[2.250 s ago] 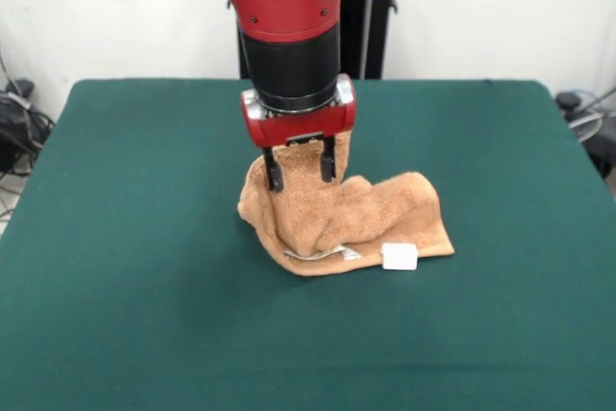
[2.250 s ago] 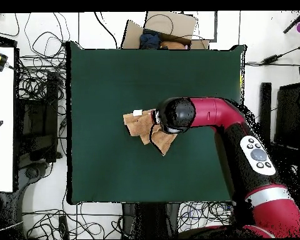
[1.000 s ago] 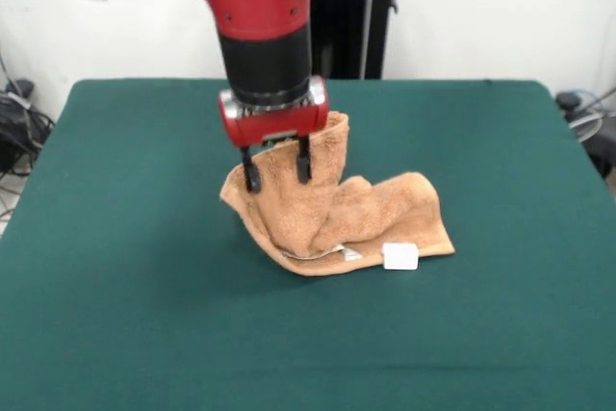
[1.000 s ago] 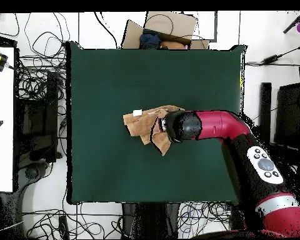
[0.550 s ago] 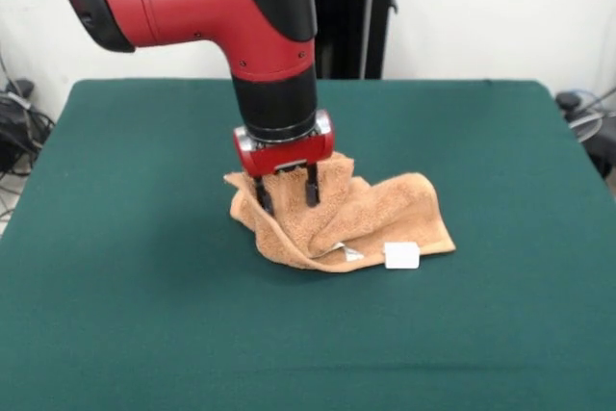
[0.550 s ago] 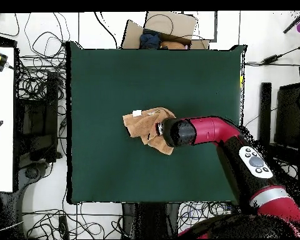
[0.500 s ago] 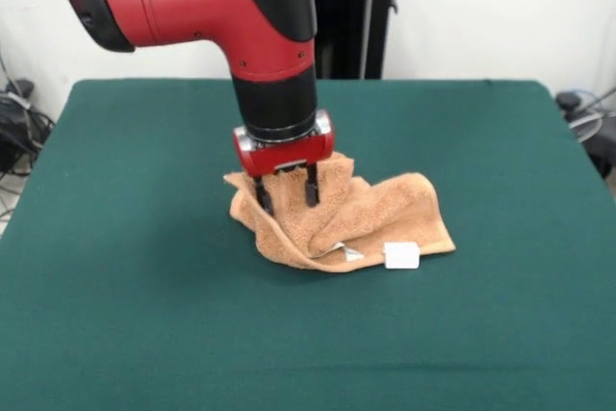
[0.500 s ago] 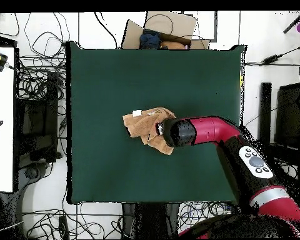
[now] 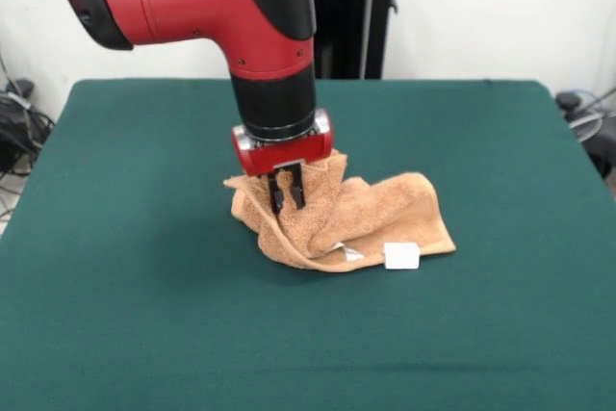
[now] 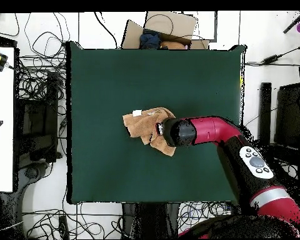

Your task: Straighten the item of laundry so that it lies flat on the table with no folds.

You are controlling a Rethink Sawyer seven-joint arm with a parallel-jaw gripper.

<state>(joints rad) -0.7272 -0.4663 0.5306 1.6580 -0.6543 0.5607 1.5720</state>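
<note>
The orange-tan towel (image 9: 371,214) lies crumpled and folded near the middle of the green table (image 9: 144,315), with a white tag (image 9: 400,255) at its front edge. It also shows in the overhead view (image 10: 140,125) beside the arm's end. My gripper (image 9: 286,201) points straight down over the towel's left part, its two fingers drawn close together and pinching a raised fold of the cloth. In the overhead view the arm's wrist (image 10: 179,132) hides the gripper.
The table (image 10: 102,75) is far larger than the towel. Cables and boxes lie on the floor round it in the overhead view. A cardboard box (image 10: 162,28) stands beyond the table's top edge.
The gripper moved a little leftward and came down onto the towel's raised part. Its fingers, spread apart half a second ago, have closed on a fold of the towel.
</note>
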